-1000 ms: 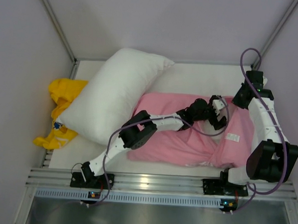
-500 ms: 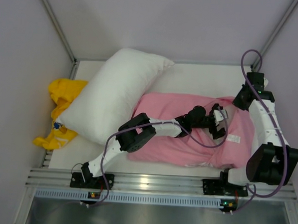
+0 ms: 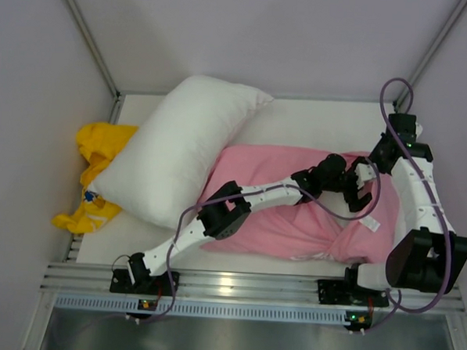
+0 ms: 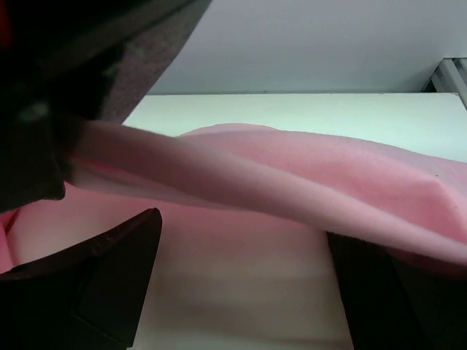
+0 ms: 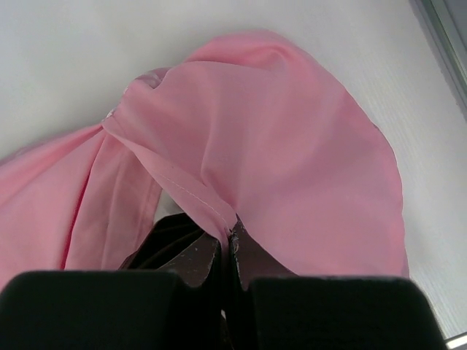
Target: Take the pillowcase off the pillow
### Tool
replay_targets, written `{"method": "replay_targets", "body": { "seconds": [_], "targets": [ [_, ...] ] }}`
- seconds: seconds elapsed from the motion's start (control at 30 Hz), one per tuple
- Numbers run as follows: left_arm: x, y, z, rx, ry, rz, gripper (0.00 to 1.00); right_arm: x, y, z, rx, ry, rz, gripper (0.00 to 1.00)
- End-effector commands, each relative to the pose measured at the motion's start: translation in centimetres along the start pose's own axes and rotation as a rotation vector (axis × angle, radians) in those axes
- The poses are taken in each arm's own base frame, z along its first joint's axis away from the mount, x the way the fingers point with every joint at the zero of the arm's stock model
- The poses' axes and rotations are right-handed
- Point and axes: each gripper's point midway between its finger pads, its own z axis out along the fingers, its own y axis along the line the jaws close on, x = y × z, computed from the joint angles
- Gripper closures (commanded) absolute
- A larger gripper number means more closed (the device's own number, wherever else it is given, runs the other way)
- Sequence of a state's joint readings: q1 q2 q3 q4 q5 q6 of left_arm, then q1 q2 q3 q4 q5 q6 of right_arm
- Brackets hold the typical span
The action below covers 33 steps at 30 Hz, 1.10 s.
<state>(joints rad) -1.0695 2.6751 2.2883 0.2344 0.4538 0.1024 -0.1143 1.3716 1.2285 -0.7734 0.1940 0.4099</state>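
Top external view: on the table (image 3: 315, 120), right of centre, the pink pillowcase (image 3: 293, 225) is seen lying flat and empty, already off the pillow, which lies bare to its left. Its hem (image 5: 182, 188) is pinched by the clenched right gripper (image 5: 230, 244). The left gripper (image 4: 241, 273) is held spread at the fabric, with nothing grasped.

Pillowcase (image 3: 309, 230): pink cloth, faint sheen. Table (image 3: 315, 120): smooth matt white.

Soft even light, blurred wrist close-ups
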Motion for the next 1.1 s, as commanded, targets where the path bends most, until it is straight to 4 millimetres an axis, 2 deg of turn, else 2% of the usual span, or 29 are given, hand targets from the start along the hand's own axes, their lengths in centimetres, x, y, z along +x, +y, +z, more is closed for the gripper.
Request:
{"method": "replay_targets", "body": {
  "seconds": [0.0, 0.1, 0.2, 0.23, 0.3, 0.33, 0.43, 0.47, 0.57, 0.63, 0.67, 0.77, 0.87, 0.9, 0.93, 1.03, 1.07],
  "targets": [
    [5.3, 0.7, -1.6, -0.017, 0.150, -0.137, 0.04, -2.4, -0.1, -2.6, -0.025, -0.084, 0.021, 1.00],
    [7.3, 1.4, -2.5, -0.073, 0.196, -0.183, 0.04, -2.3, -0.4, -2.5, -0.010, -0.084, 0.023, 1.00],
    [8.2, 1.6, -3.0, -0.109, 0.207, -0.227, 0.08, -2.6, -0.8, -2.6, 0.001, -0.090, 0.029, 1.00],
    [9.3, 1.6, -3.3, -0.124, 0.227, -0.246, 0.15, -2.7, -0.9, -2.7, 0.004, -0.094, 0.033, 1.00],
    [10.1, 1.6, -3.8, -0.135, 0.238, -0.257, 0.23, -3.1, -1.2, -2.9, 0.008, -0.100, 0.042, 1.00],
    [12.2, 1.3, -4.6, -0.159, 0.276, -0.278, 0.29, -3.3, -1.4, -2.9, 0.014, -0.102, 0.044, 1.00],
    [12.3, 2.2, -5.6, -0.226, 0.258, -0.302, 0.35, -4.1, -2.3, -3.3, 0.027, -0.115, 0.060, 1.00],
    [13.1, 2.1, -6.4, -0.245, 0.270, -0.311, 0.30, -4.4, -2.3, -3.5, 0.022, -0.120, 0.064, 1.00],
    [13.8, 3.2, -7.2, -0.326, 0.283, -0.320, 0.20, -4.9, -2.5, -3.9, 0.015, -0.130, 0.077, 1.00],
    [14.5, 3.4, -7.6, -0.356, 0.324, -0.328, 0.18, -5.0, -2.7, -4.0, 0.014, -0.132, 0.081, 1.00],
    [14.1, 4.0, -7.4, -0.377, 0.322, -0.327, 0.17, -4.9, -2.7, -3.9, 0.012, -0.130, 0.085, 1.00],
    [15.3, 3.5, -7.3, -0.358, 0.372, -0.348, 0.19, -4.6, -2.5, -3.8, 0.003, -0.120, 0.083, 1.00],
    [15.8, 2.7, -6.7, -0.304, 0.382, -0.367, 0.40, -4.4, -2.5, -3.6, 0.002, -0.110, 0.082, 1.00],
    [15.6, 2.7, -6.4, -0.285, 0.375, -0.367, 0.64, -4.4, -2.5, -3.5, 0.000, -0.109, 0.083, 1.00],
    [15.9, 2.4, -6.4, -0.271, 0.382, -0.373, 0.76, -4.4, -2.4, -3.6, -0.003, -0.110, 0.083, 1.00],
    [16.9, 1.7, -6.2, -0.235, 0.398, -0.375, 1.00, -4.5, -2.4, -3.6, -0.001, -0.112, 0.085, 1.00],
    [17.1, 1.8, -6.2, -0.232, 0.402, -0.374, 1.00, -4.4, -2.4, -3.6, -0.002, -0.112, 0.085, 1.00]
  ]
}}
